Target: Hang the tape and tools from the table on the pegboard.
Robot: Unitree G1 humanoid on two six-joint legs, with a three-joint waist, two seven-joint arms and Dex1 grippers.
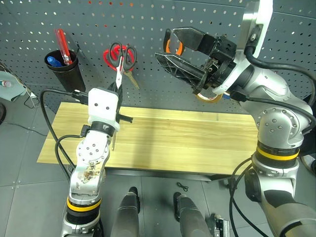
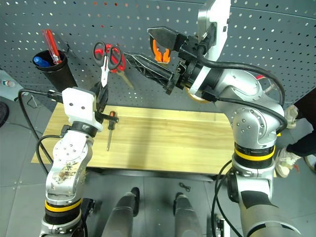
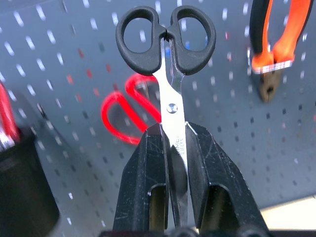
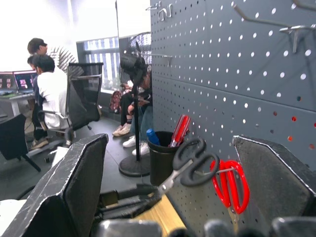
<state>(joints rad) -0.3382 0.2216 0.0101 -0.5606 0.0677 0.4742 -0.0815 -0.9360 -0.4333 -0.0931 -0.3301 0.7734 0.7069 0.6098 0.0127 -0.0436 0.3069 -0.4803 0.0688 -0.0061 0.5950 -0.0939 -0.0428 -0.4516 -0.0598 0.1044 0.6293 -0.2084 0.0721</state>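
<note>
The left gripper [image 3: 174, 148] is clamped on the blades of the small black-handled scissors [image 3: 167, 44], handles upward, raised before the pegboard [image 1: 207, 15] beside the hanging red-handled scissors [image 1: 120, 57]. The right eye view best reveals the screwdriver [image 2: 110, 129] lying on the bench [image 2: 168, 143] near the left arm. The right gripper [image 1: 183, 53] hangs with jaws wide apart and empty, near the hung pliers [image 2: 158, 51]. Tan tape [image 1: 210, 97] hangs behind its wrist.

The left pincer [image 3: 175, 148] clamps the black-handled scissors [image 3: 168, 54] by the blades, handles toward the pegboard [image 3: 74, 49].
</note>
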